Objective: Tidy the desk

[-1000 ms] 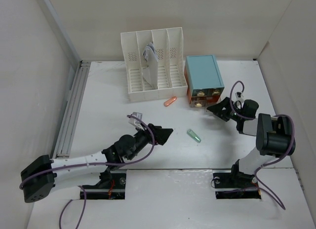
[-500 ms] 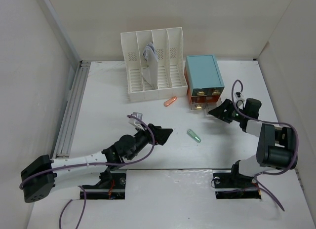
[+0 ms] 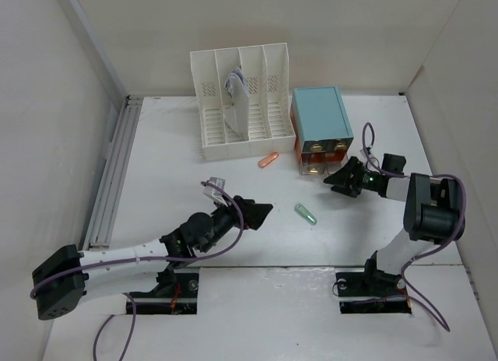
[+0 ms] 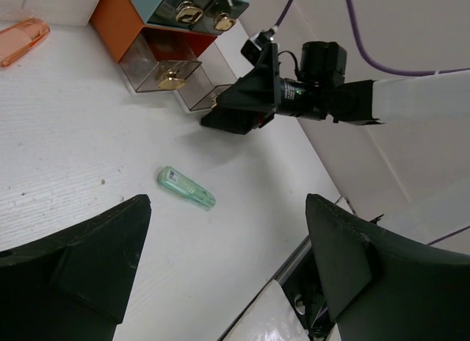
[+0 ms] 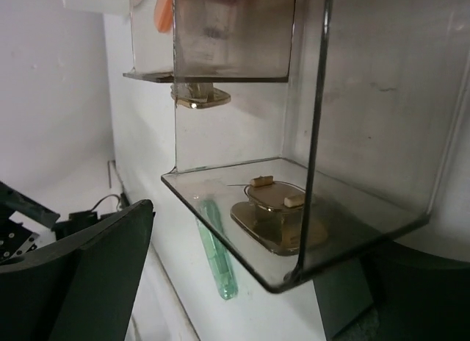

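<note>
Right gripper partly hides one clear drawer overhead

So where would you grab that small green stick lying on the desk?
Grip the green stick across its middle, coming straight down. It lies flat and alone on the desk, long and narrow, so the jaws should close across its short width, square to its diagonal length.

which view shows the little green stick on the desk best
Left wrist: the green stick lies whole, close and unblocked on the desk. Top external shows it whole but small. Right wrist sees it partly through the clear drawer.
</note>
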Controlling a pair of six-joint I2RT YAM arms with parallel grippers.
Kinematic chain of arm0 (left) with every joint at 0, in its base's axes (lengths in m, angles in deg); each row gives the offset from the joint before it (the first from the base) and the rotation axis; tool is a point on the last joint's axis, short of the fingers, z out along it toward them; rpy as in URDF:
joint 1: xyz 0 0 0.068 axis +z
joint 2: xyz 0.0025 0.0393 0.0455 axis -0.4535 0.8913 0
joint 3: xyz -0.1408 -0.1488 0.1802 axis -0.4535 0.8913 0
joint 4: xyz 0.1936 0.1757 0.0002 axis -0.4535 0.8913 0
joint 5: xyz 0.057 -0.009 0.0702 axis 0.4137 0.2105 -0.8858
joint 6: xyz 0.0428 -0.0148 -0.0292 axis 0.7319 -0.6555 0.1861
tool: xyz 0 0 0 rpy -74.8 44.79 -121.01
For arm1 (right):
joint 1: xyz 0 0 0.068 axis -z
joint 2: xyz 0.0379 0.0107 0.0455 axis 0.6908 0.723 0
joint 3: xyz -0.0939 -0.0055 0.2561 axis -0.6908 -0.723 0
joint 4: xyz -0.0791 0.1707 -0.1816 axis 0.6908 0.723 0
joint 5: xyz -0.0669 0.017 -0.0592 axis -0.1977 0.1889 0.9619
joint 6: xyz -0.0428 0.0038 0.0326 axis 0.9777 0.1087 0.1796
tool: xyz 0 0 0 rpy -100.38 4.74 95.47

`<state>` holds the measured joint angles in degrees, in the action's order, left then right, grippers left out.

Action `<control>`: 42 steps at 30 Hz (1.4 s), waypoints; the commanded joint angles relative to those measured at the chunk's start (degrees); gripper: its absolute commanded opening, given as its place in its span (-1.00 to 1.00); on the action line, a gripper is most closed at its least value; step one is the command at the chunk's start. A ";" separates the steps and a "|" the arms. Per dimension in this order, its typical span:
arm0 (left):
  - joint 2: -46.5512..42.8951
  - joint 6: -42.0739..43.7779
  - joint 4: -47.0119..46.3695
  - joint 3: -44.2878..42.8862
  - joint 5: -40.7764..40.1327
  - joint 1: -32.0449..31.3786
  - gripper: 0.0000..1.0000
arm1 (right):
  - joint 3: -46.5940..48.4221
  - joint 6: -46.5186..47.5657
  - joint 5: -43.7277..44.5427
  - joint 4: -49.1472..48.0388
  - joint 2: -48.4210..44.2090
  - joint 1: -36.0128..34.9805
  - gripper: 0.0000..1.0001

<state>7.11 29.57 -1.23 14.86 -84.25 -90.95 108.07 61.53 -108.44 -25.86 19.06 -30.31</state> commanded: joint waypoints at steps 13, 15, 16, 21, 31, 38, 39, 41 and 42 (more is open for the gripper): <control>-5.15 2.03 1.28 -1.69 -1.62 0.18 0.68 | 4.48 12.81 -9.76 15.48 1.50 4.97 1.00; -5.15 2.04 1.89 -2.31 -1.62 0.18 0.68 | 6.66 17.97 -9.23 21.20 2.11 5.68 1.00; -5.15 2.04 1.89 -2.31 -1.62 0.18 0.68 | 8.34 21.59 -8.53 25.75 3.34 5.68 1.00; -5.15 2.04 1.89 -2.31 -1.62 0.18 0.68 | 13.71 35.14 -10.28 44.47 5.63 5.68 1.00; -2.43 1.42 1.37 -3.98 -1.62 0.18 0.66 | 22.85 83.18 -20.47 81.65 6.25 3.58 1.00; -1.28 1.95 3.47 -5.65 -3.55 0.18 0.60 | 37.25 94.40 -18.64 87.95 -1.57 -3.00 1.00; -0.41 2.65 4.43 -6.60 -4.25 0.18 0.58 | 39.88 94.40 -18.63 86.98 -2.10 -3.80 0.83; 1.70 3.18 8.12 -8.88 -7.31 0.18 0.42 | 47.44 93.62 -14.87 84.70 -4.46 -6.25 0.58; 2.49 3.18 9.88 -9.94 -8.55 0.18 0.32 | 48.86 90.04 -12.85 75.90 -5.95 -7.14 0.36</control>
<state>8.18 31.18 5.55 9.57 -88.34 -90.95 150.80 149.24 -123.31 56.43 18.34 -35.03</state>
